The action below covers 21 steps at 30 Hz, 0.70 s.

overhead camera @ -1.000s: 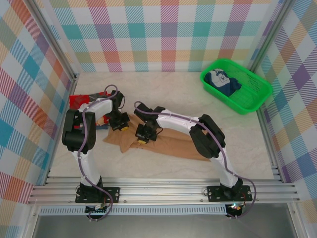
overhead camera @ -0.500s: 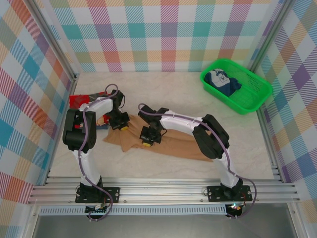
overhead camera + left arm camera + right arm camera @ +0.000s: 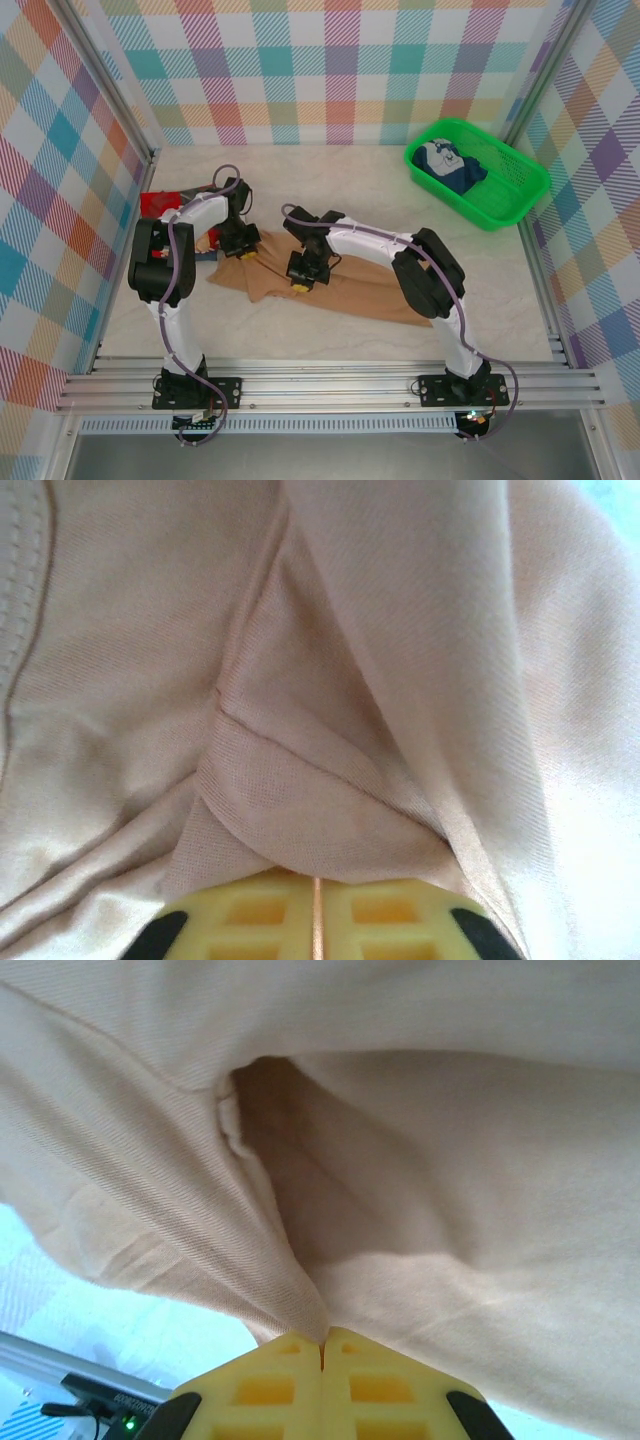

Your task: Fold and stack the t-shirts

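- Red t-shirt (image 3: pixel 158 204): flat on the table (image 3: pixel 330 180) at the far left, partly under the left arm. It lies at about 10 o'clock from the left pincer (image 3: pixel 243 252), near it. I cannot tell whether it touches the tan cloth.
- Left pincer: over the upper left corner of the tan-brown t-shirt (image 3: pixel 370 295). In the wrist view (image 3: pixel 315 885) the yellow pads are all but together, with a thin line of tan cloth between them and a bunched fold rising straight off the tips. I read this as clamped on the tan-brown t-shirt.
- Tan-brown t-shirt: spread on the table between the two arms. Its long axis runs from roughly 10 o'clock to 4 o'clock in the top view. Most of the cloth lies toward 4 o'clock from both pincers. No print shows from here.
- Right pincer (image 3: pixel 303 284): on the shirt's near edge, at 4 o'clock from the left one and near it. In the wrist view (image 3: pixel 322 1338) the pads are pressed together on a tan fold, with cloth draped above and table visible below. It is clamped on the same shirt.
- Judgement: both arms hold the left end, so the next fold likely carries that end toward 4 o'clock, along the long axis. The right arm is nearer the free bulk.
- Green basket (image 3: pixel 520 205): at the far right, well apart, with dark cloth (image 3: pixel 455 170) inside.
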Each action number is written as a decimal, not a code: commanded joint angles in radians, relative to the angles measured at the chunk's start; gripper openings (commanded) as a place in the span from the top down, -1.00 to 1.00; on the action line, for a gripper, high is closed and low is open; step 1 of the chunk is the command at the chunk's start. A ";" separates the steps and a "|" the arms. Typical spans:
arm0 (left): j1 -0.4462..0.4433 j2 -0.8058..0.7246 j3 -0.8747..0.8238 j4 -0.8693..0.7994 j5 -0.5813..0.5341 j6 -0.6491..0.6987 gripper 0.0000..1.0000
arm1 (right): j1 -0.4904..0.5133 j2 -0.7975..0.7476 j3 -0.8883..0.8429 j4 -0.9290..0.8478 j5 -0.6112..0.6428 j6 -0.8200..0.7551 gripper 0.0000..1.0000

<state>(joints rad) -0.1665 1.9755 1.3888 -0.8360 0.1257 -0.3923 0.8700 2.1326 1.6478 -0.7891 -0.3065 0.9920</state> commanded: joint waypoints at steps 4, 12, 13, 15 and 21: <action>0.003 -0.176 -0.022 -0.035 -0.044 -0.012 0.20 | -0.008 0.022 0.001 -0.030 -0.055 -0.067 0.64; -0.012 -0.520 -0.410 -0.002 0.074 -0.131 0.12 | -0.091 -0.197 -0.151 -0.038 0.038 -0.140 0.51; -0.019 -0.562 -0.456 0.019 0.071 -0.155 0.12 | -0.105 -0.216 -0.181 -0.036 0.035 -0.154 0.53; -0.036 -0.652 -0.561 0.100 0.086 -0.218 0.10 | -0.136 -0.280 -0.246 -0.035 0.051 -0.199 0.54; -0.065 -0.671 -0.724 0.347 0.150 -0.331 0.11 | -0.301 -0.461 -0.432 -0.034 0.071 -0.265 0.55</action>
<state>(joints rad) -0.2134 1.2957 0.6991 -0.6670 0.2222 -0.6380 0.6262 1.7344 1.2846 -0.8028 -0.2478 0.7860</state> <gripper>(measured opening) 0.448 0.223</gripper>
